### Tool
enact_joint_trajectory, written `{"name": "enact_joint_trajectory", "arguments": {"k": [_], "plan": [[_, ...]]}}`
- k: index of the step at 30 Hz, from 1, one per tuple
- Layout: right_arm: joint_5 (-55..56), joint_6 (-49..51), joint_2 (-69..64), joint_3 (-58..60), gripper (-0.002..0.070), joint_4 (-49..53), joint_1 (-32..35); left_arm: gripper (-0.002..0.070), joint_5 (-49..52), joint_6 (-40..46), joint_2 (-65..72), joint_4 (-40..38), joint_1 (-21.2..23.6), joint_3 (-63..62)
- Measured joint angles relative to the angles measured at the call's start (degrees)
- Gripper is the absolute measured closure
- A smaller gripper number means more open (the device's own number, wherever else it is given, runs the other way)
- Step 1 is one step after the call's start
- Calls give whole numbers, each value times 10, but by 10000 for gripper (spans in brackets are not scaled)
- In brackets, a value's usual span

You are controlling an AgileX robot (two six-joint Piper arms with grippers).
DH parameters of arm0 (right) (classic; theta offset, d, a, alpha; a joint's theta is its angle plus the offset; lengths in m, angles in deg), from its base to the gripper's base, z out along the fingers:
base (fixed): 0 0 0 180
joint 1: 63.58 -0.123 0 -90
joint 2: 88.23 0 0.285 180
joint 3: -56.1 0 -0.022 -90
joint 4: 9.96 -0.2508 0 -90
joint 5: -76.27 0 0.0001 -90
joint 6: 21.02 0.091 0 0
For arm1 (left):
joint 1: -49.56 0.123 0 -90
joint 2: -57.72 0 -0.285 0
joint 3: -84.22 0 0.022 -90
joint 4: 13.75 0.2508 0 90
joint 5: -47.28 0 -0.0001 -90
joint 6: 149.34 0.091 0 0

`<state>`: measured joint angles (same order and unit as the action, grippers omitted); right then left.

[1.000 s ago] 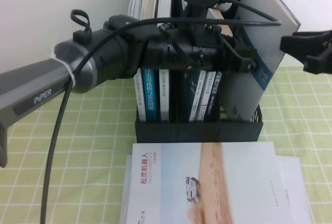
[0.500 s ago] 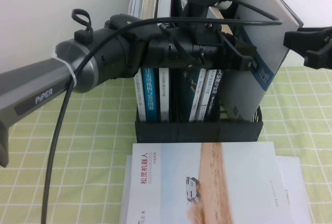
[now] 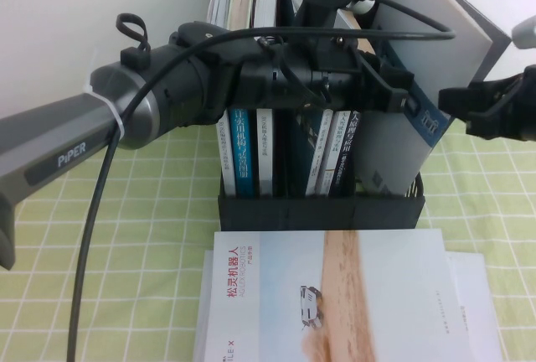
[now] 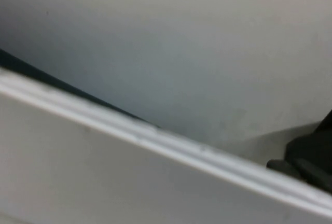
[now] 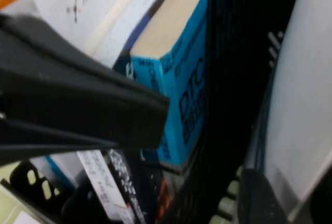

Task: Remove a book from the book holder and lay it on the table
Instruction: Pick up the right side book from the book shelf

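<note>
The book point(image 3: 435, 52), a large thin softcover with a grey cover and a dark blue band, stands in the right end of the black book holder point(image 3: 318, 209) and leans to the right over its side. My left gripper point(image 3: 400, 100) reaches across the holder's top from the left and is pressed against the book's cover, which fills the left wrist view point(image 4: 181, 53). My right gripper point(image 3: 452, 111) is open at the book's right edge. In the right wrist view point(image 5: 293, 203) one finger point(image 5: 259, 198) is to the left of the grey cover point(image 5: 301, 105).
Thicker books with white and blue spines point(image 3: 243, 161) stand in the holder, one blue one close in the right wrist view point(image 5: 181, 79). White softcovers with a tan strip point(image 3: 335, 295) lie flat on the green checked table point(image 3: 126, 236) before the holder. A white wall stands behind.
My right gripper has come down and to the left, from beside the book's upper corner to its right edge. The book's top has tilted further right. The left arm has hardly moved.
</note>
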<state>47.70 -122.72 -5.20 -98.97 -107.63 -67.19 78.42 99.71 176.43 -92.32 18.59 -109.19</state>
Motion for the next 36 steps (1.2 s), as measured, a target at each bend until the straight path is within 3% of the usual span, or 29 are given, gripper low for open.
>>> {"name": "enact_joint_trajectory", "arguments": {"k": [13,20,22,28,36], "plan": [[-58,-2,-69,-85,451,0,0,678,0,0,0,0,0,0],[-106,-2,-85,-98,631,0,0,678,0,0,0,0,0,0],[-121,-2,-85,-98,653,1,0,678,0,0,0,0,0,0],[-145,23,-65,-99,665,10,0,678,6,0,-5,12,0,0],[-151,50,63,-99,666,14,0,678,27,-12,-74,43,6,0]]}}
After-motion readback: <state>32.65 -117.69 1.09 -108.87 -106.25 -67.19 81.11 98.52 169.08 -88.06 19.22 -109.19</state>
